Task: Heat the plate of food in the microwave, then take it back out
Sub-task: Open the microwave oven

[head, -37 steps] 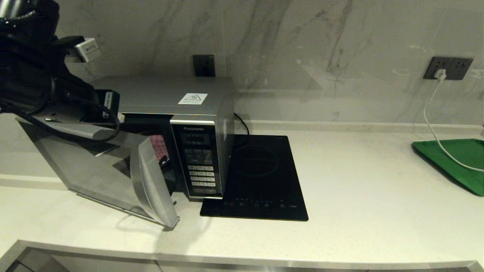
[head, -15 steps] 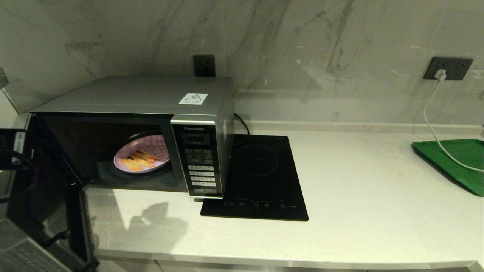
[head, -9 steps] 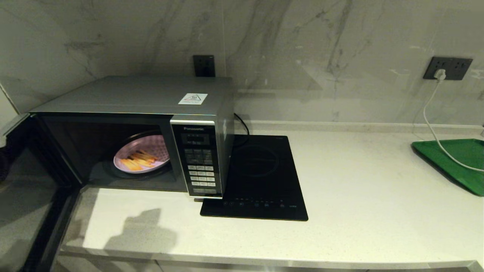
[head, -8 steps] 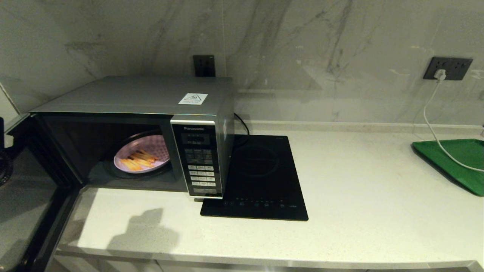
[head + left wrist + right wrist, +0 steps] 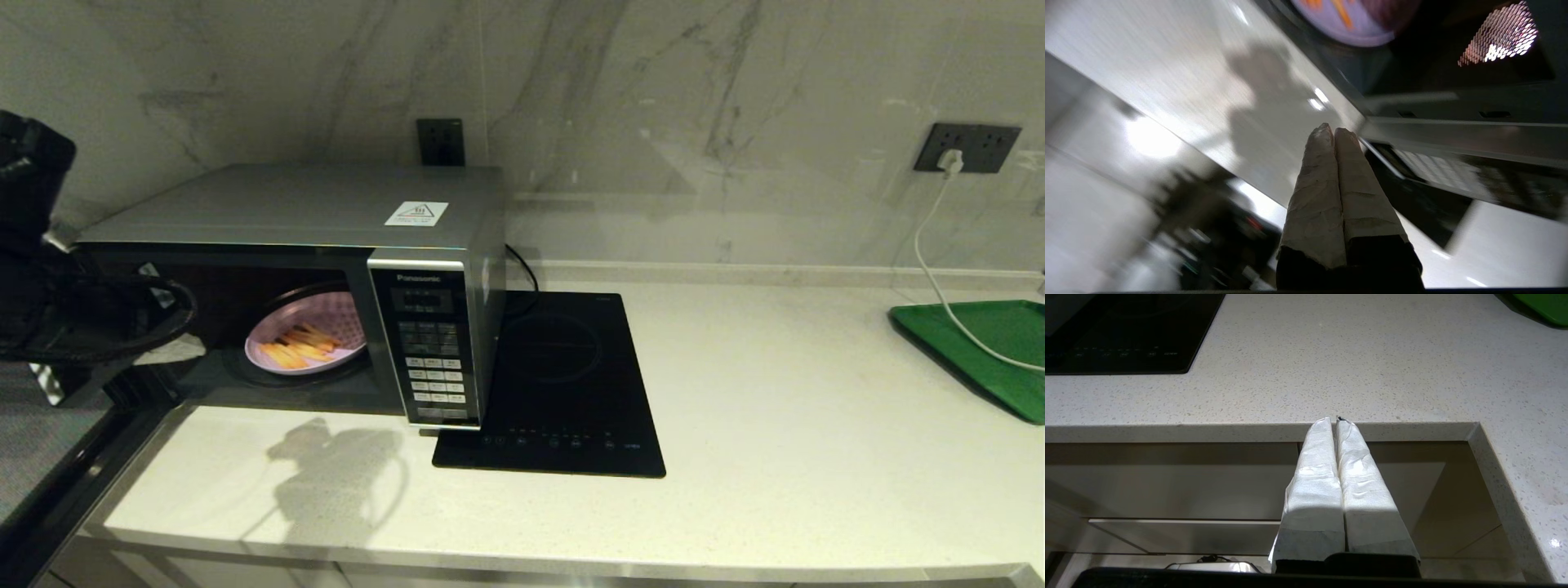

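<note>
I find the microwave (image 5: 326,269) door swung fully out to the left, where two and a half seconds ago it stood only part open with my left arm against it. The cavity is now exposed. The plate of food (image 5: 306,343) sits inside on the turntable, toward the right of the cavity, fries visible on it; it also shows in the left wrist view (image 5: 1347,20).

In the last half second my left arm has come back in at the far left, in front of the open cavity. The left tool (image 5: 1335,132) hangs above the counter (image 5: 735,425) near the cavity's mouth, its fingers pressed together and holding nothing. I judge the door step done and the reach for the plate next; the fingers must spread first.

The right tool (image 5: 1336,420) is parked below the counter's near edge, fingers pressed together, empty.

Legible writing: "Panasonic" above the keypad panel (image 5: 429,351). A white triangle sticker (image 5: 417,213) lies on the top; its text is too small to read.
</note>
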